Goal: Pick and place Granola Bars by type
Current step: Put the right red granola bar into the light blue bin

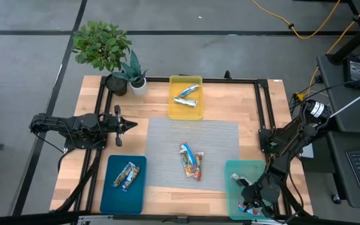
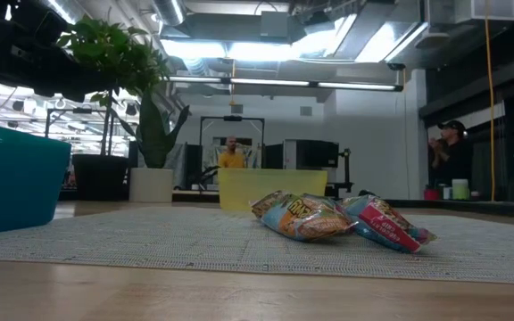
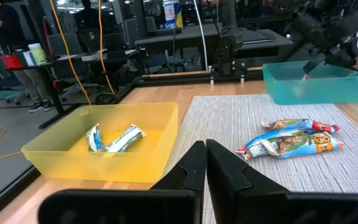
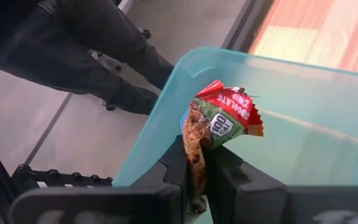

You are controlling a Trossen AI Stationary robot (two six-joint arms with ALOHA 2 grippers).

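The right gripper point(image 4: 194, 165) was closed on a red granola bar point(image 4: 219, 121), the two dark fingers pinching its lower end while the crimped red top stood free above them. In the high view this gripper point(image 1: 253, 199) was at the lower right of the frame, over the light teal tray point(image 1: 235, 167), and in the right wrist view the bar hung just inside the rim of that tray point(image 4: 303, 68).

The wrapper looked thin, shiny and wrinkled, so I judged the bar light and a little slippery, with a firm core that bends only slightly. A hold across the middle of the body would be safer than one on the flat sealed end, which can slide out.

The other Granola Bars lay further out: three in a small heap point(image 1: 191, 161) on the grey mat point(image 1: 167, 134) in the centre, two in the yellow tray point(image 1: 175, 109) at the upper middle, two in the dark teal tray point(image 1: 137, 194) at the lower left.

The left gripper point(image 1: 132, 125) waited at the left of the frame, its fingers closed together and holding nothing
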